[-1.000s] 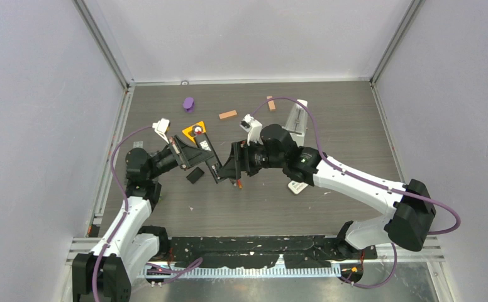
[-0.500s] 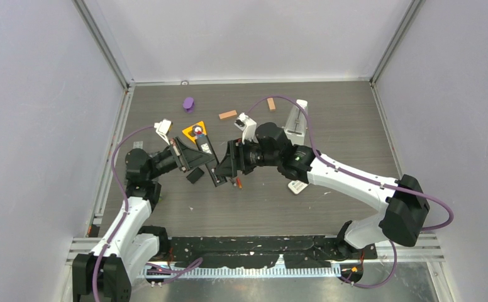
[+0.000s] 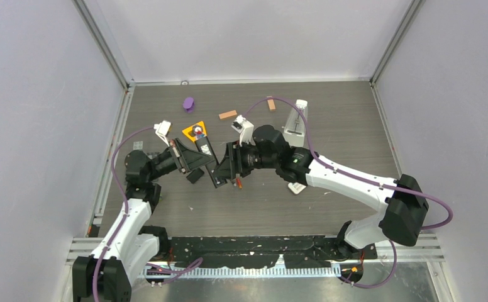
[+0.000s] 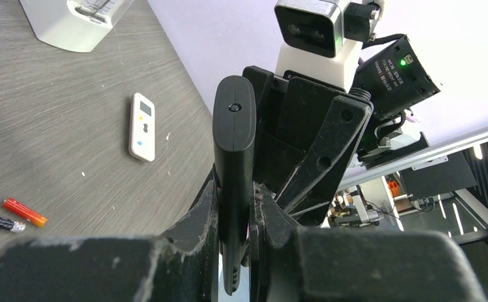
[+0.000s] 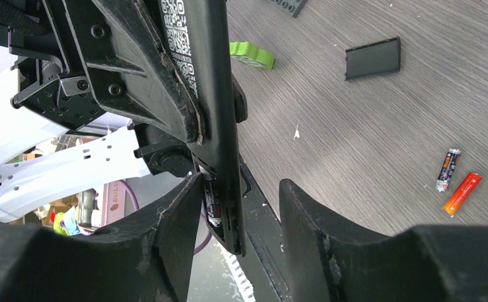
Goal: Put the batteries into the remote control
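On the remote control: left gripper pinching it
Right gripper: spread around remote control
Batteries: one in remote control, two on table

Crowded between the grippers, open table beyond

The remote control clamped in the left gripper fills most of the gap of the right gripper, hard by one finger, with a slot free beside the other. Past those fingertips lie a dark battery, a red-orange battery and a flat black cover, bare tabletop between them
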Motion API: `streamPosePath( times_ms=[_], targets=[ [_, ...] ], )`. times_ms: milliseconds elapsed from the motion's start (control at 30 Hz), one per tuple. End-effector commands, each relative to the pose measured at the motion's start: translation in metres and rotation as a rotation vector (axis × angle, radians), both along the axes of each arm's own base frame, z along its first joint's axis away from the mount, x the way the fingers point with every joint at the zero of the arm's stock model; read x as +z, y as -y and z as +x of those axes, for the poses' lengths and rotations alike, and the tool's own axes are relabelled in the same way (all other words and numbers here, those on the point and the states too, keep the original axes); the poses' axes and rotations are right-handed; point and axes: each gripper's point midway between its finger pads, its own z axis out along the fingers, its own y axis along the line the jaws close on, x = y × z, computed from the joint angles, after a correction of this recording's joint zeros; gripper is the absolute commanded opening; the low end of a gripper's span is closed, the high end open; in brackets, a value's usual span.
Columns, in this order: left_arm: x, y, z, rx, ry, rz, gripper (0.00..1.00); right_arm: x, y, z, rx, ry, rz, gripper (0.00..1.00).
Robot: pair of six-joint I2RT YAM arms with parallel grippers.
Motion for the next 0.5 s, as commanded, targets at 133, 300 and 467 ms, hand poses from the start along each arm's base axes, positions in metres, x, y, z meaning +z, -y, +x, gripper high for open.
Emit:
streamPosePath(
  times_ms=[133,300,467],
  targets=[
    [0.008,-0.002,0.001,0.02,0.054,-0.007,0.0,0.017,-0.005,0.009,-0.031,0.033,0.024,0.6],
    [-0.017,-0.007,0.02,0.118,-0.033,0.053,0.0,0.039,0.002,0.009,-0.051,0.063,0.062,0.87],
    [-0.042,-0.017,0.038,0.219,-0.114,0.118,0.0,0.035,0.022,0.017,-0.12,0.07,0.005,0.91]
  ],
)
